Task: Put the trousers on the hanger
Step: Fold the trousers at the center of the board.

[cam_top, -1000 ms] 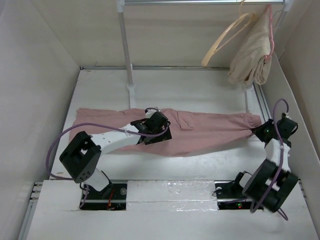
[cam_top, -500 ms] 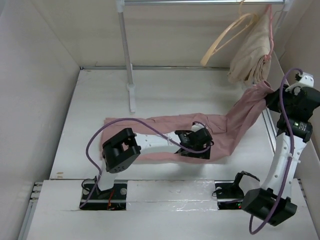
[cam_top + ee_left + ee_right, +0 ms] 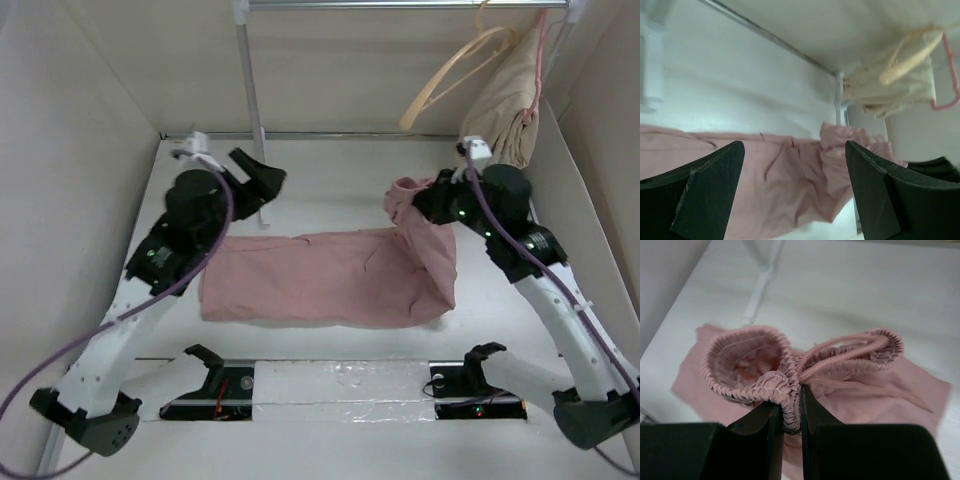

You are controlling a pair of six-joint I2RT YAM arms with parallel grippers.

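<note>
Pink trousers hang by the waistband from the clamped right jaws; left jaws gape empty.

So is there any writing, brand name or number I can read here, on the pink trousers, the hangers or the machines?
None: no word, number, brand or sign is readable in any view.
The dusty-pink cloth trousers, the pale cream-tan curved hanger and the beige folded garment show no print.
The black-and-white robot arms show no legible label; tiny lights at the right arm's base are not text.
</note>
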